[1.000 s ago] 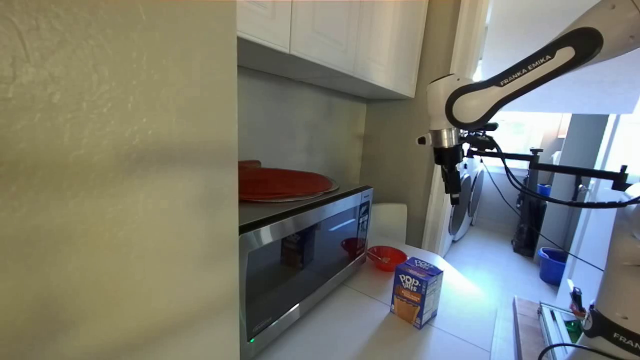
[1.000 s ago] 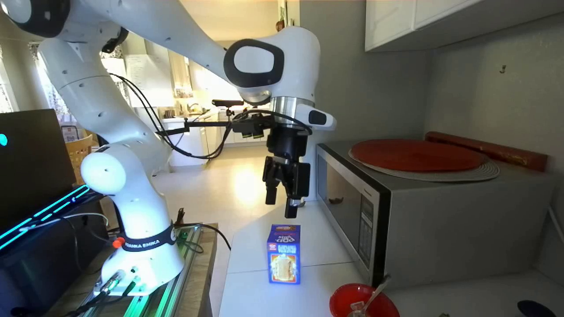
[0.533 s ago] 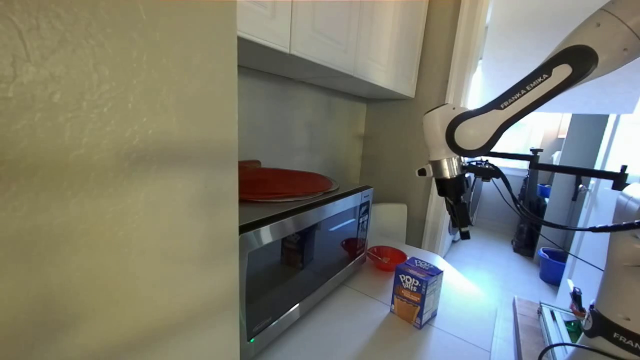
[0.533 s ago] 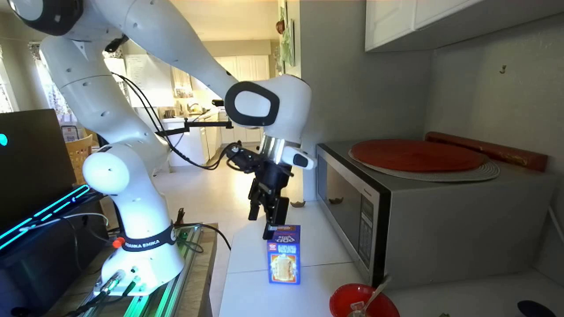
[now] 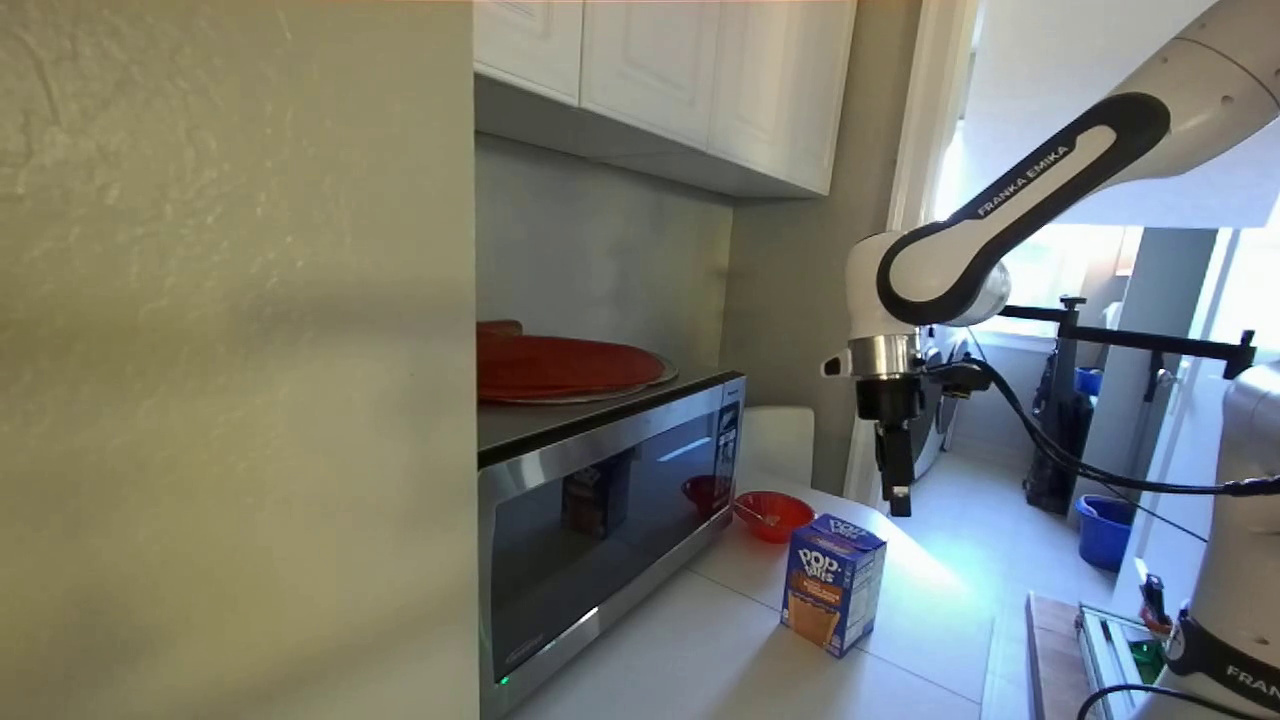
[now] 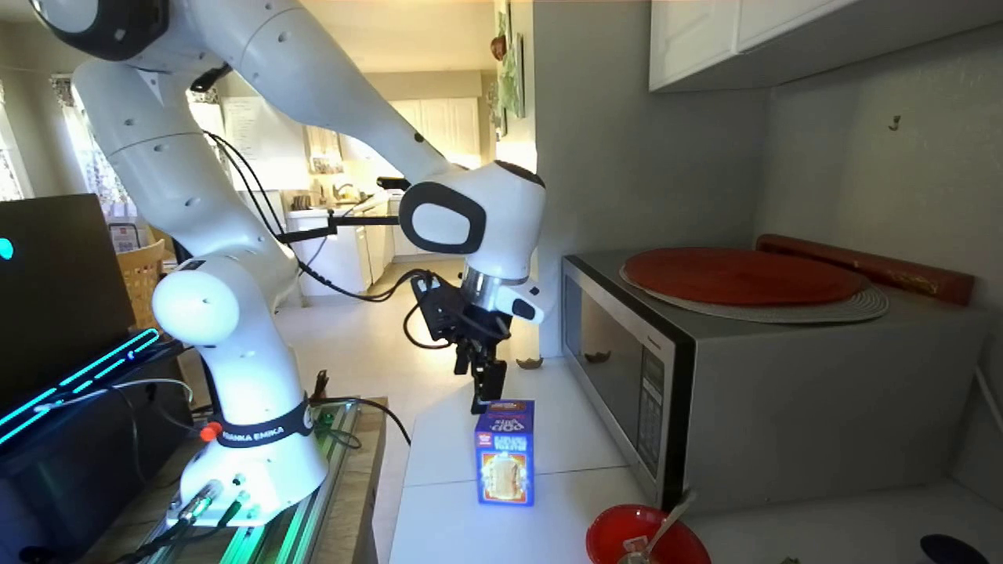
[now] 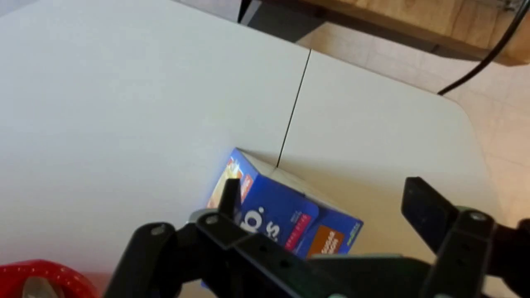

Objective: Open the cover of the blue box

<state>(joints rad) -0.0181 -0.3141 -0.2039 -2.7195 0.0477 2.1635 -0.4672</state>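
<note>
In an exterior view, the gripper [image 5: 899,502] has come lower during the last second and it points down at a slight tilt, with a gap to the blue box [image 5: 833,590]. The box has not moved: it stands upright on the white tabletop [image 5: 925,630], between the microwave [image 5: 612,520] and the long free edge. Its cover [image 5: 846,532] looks closed, so I judge that this is only the approach. A red bowl [image 5: 788,533] stands by the microwave, toward the far edge.

In an exterior view, the gripper has also turned, and its fingers [image 6: 491,381] appear almost one behind the other. On the microwave lies a red placemat [image 6: 740,274]; white cabinets [image 6: 697,39] hang above.

In the wrist view, the fingers are spread wide and hold nothing. The box is below, partly hidden by a finger, well inside from the rounded corner; a seam [image 7: 295,103] runs from it to the long edge. Probably a fingertip must next reach the cover's edge; a hard push could slide the box.
</note>
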